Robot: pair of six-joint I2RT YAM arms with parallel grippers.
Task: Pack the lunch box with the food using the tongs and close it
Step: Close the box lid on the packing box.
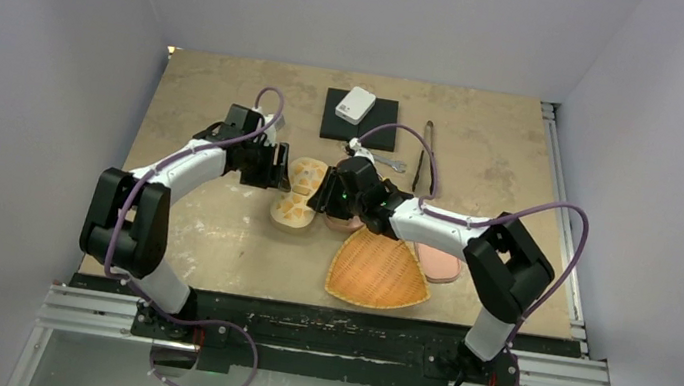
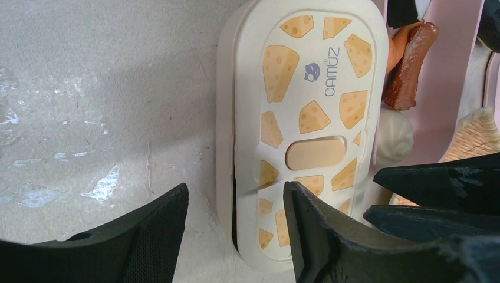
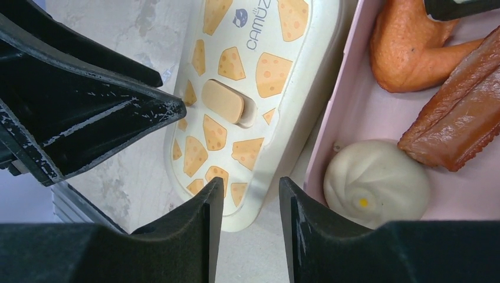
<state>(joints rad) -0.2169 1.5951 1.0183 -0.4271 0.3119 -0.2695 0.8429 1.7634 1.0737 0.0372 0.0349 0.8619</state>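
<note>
Top view, progress: the lunch box sits uncovered under the right pincer. Its cheese-print lid lies flat just beside it, between the two pincers. Closing is, I judge, the step left to do.
Top view, tongs: the tongs lie on the table well beyond the right pincer, off to its far right, in neither grip.
Top view, arm pose: both arms reach in to the middle with elbows out. The left pincer faces the right one across the lid.
Left wrist, pincer: released. The jaws stand wide and point down, one finger outside the lid's long edge and the other over its printed face. No squeeze shows.
Left wrist, food: past the lid, on this pincer's right, a brown sausage and a pale bun lie inside the pink box.
Right wrist, pincer: the jaws are part-way apart, straddling the lid's rounded end. Whether they press the rim I cannot tell.
Right wrist, food: to this pincer's right, inside the box wall, lie the bun, an orange piece and the sausage, already packed. Whether every piece is in cannot be told.
</note>
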